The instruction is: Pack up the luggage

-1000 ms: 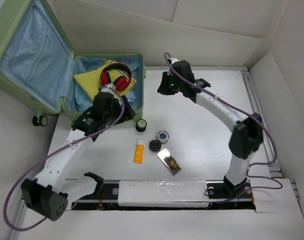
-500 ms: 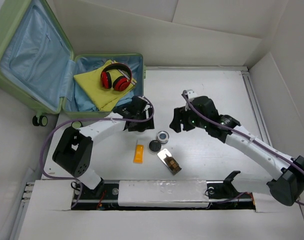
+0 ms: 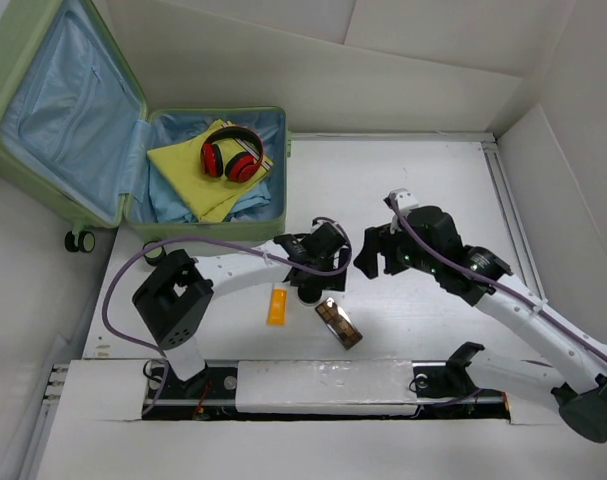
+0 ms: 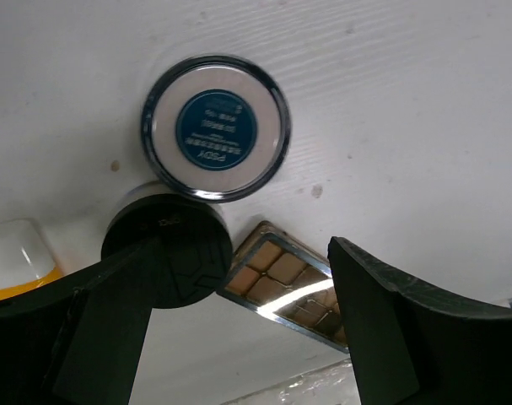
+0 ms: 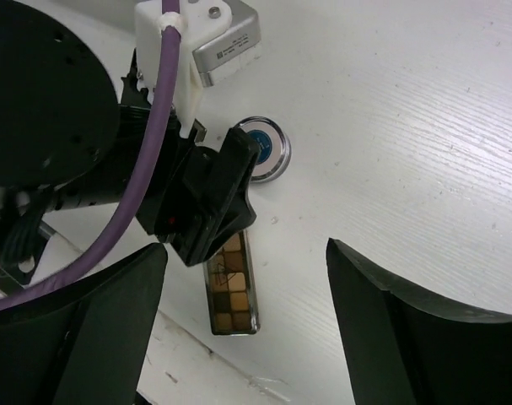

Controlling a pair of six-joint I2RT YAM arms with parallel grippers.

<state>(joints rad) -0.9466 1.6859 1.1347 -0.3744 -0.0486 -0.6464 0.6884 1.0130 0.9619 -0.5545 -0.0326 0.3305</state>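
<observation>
Left wrist view has the left end effector (image 4: 247,253) released, its 2 black fingers (image 4: 382,329) spread wide and clamping nothing. Below them on the white tabletop (image 4: 407,101) lie 3 small cosmetics close together. One is a round compact (image 4: 215,128) with a clear rim and a dark teal centre label; its white lettering appears upside down and is too small to read. Just beside it sits a black round lid (image 4: 167,249) with a faint embossed mark that cannot be made out. The nearer finger overlaps this lid in view, and whether they touch cannot be told. Next to the lid lies an eyeshadow palette (image 4: 277,283) with brown pans and a mirrored edge, and an orange tube (image 4: 15,257) shows at the frame's left edge. The right end effector (image 5: 245,253) is also released, with its fingers well apart and empty. It hangs above the tabletop facing the left arm's wrist, whose silver label (image 5: 230,42) is not legible. From above, both end effectors hover near the table's middle, beside the cosmetics. The luggage (image 3: 218,233) lies open at the tabletop's far left corner, its lid propped up and its blue-lined base holding a yellow cloth (image 3: 188,165) with red headphones (image 3: 233,155) on top.
</observation>
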